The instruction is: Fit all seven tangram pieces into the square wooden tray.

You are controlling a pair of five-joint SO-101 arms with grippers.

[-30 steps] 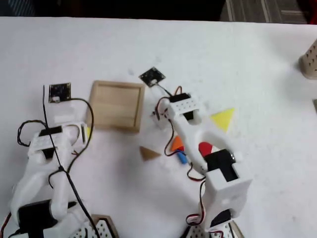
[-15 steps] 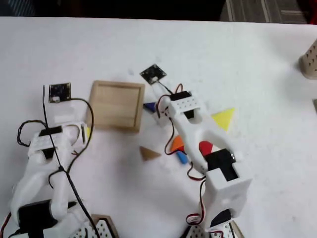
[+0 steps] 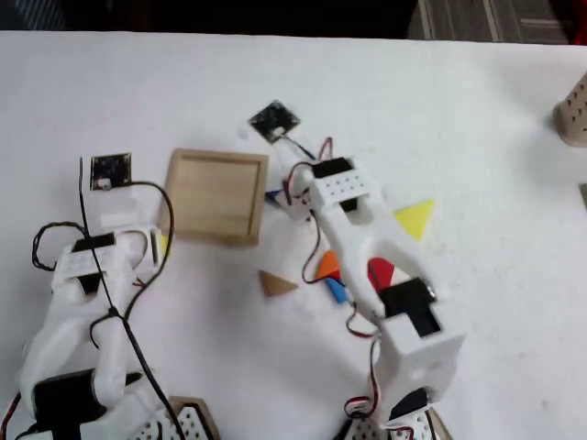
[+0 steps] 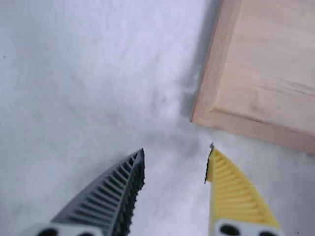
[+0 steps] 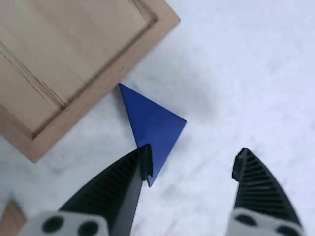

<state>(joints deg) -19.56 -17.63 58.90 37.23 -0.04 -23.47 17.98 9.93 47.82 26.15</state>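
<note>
The square wooden tray (image 3: 217, 194) lies empty left of centre. A dark blue triangle (image 5: 152, 123) rests flat on the table, one tip almost touching the tray's (image 5: 74, 59) right edge. My right gripper (image 5: 193, 164) hovers open over it, its dark finger above the triangle's near tip. In the high view this gripper (image 3: 286, 200) sits just right of the tray, with the blue triangle (image 3: 273, 195) peeking out. My left gripper (image 4: 175, 155) is open with nothing in it, near the tray's (image 4: 256, 78) front left corner. Seen from above, it (image 3: 158, 242) is left of the tray.
Loose pieces lie on the white table: a yellow triangle (image 3: 415, 218), a brown triangle (image 3: 275, 283), and orange (image 3: 327, 266), red (image 3: 381, 273) and light blue (image 3: 337, 290) pieces partly under the right arm. A pegged block (image 3: 573, 115) stands at the far right edge.
The right arm's wrist has shifted slightly away and to the left, and the blue triangle has come into sight beside the tray. The left arm has kept still.
</note>
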